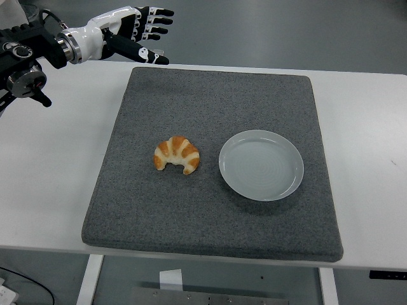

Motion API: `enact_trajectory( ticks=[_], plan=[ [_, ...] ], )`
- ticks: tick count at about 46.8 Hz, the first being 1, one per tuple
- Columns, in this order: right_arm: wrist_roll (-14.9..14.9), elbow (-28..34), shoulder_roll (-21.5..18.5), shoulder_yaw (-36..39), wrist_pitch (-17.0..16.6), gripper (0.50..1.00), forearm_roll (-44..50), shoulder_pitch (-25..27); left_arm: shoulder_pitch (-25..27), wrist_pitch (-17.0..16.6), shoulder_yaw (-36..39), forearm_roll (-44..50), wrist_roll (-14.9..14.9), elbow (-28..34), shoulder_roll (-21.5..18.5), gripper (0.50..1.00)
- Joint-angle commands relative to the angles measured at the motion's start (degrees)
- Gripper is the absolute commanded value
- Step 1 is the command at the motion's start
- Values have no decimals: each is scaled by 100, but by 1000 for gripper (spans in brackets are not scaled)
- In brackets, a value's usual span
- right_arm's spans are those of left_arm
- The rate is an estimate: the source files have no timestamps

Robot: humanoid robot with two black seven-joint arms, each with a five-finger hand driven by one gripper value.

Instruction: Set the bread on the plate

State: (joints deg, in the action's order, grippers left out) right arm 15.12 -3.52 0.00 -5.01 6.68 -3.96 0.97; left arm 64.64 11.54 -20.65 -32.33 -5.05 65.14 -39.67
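Croissant [177, 154] lies just beside plate [261, 164]; left hand [137, 32] spread wide, empty, at mat's [216, 101] far corner.

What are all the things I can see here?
Croissant: one, golden brown with pale stripes, on the grey mat, left of the plate, apart from it.
Plate: one, pale grey-white, empty, on the mat right of centre.
Mat: one, dark grey, square, covering the middle of the table.
Table: one, white, under the mat.
Small object: one, grey, on the floor beyond the table's far edge; too small to tell what it is.
Left hand: one, black and white, fingers spread, holding nothing, above the table's far left corner.
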Motion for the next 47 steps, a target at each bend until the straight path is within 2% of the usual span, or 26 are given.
enact_trajectory(
  ticks=[1,9,18,26,39,47],
  plan=[
    [0,0,0,0,0,932,0,0,110,-29,175,-326,-14,148,-102,986],
    [0,0,0,0,0,932,0,0,383,-55,570,-678,-14,227,-120,988],
    [0,0,0,0,0,932,-8,0,497,-582,1054,-1372,-14,807,-120,988],
    [0,0,0,0,0,932,0,0,515,-890,1352,-1777,4,1466,-366,988],
    [0,0,0,0,0,932,0,0,612,-1408,1985,-2594,4,1835,-542,992],
    [0,0,0,0,0,932,0,0,568,-1452,2144,-2700,4,1924,-463,992]
  ],
)
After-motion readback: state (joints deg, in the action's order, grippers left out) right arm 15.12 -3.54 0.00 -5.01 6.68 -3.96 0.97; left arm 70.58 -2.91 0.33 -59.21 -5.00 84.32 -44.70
